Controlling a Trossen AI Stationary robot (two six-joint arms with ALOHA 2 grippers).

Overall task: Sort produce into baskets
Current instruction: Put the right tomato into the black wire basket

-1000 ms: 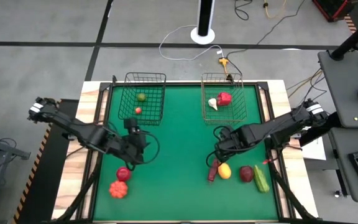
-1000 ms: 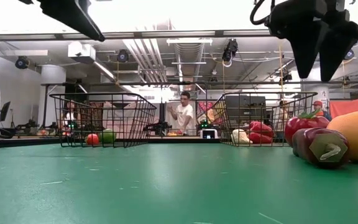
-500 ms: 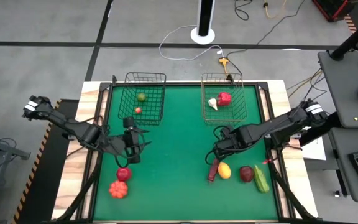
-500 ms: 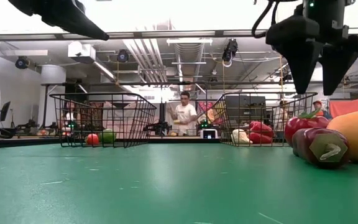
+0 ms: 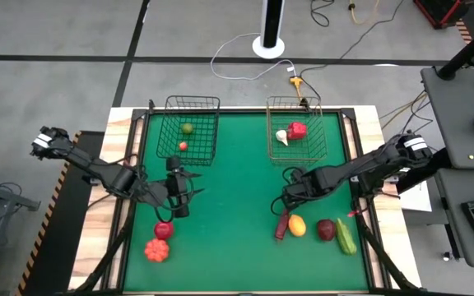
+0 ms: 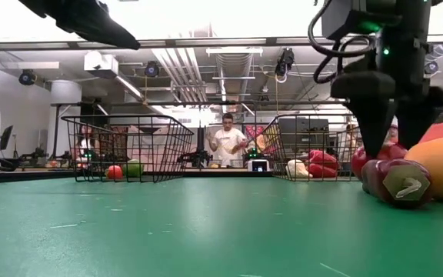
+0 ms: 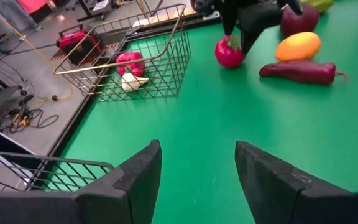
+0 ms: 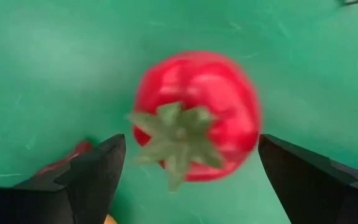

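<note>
Right wrist view is giving me a red tomato with a green stalk (image 8: 197,118) sitting on the green table (image 8: 55,56), framed by my right gripper (image 8: 191,171) with its fingers spread wide on either side and not touching it. From above, I am holding that right gripper (image 5: 290,201) just over the produce near the table's front right, where a dark purple pepper (image 5: 282,224), a yellow fruit (image 5: 298,225), a dark red fruit (image 5: 326,230) and a green vegetable (image 5: 346,236) are lying close together. My left gripper (image 5: 179,191) is hovering with its fingers parted, just beyond a magenta fruit (image 5: 164,230) and an orange-red one (image 5: 156,250). The black basket (image 5: 171,105) is holding two small pieces; the copper basket (image 5: 271,104) is holding a red and a white one.
</note>
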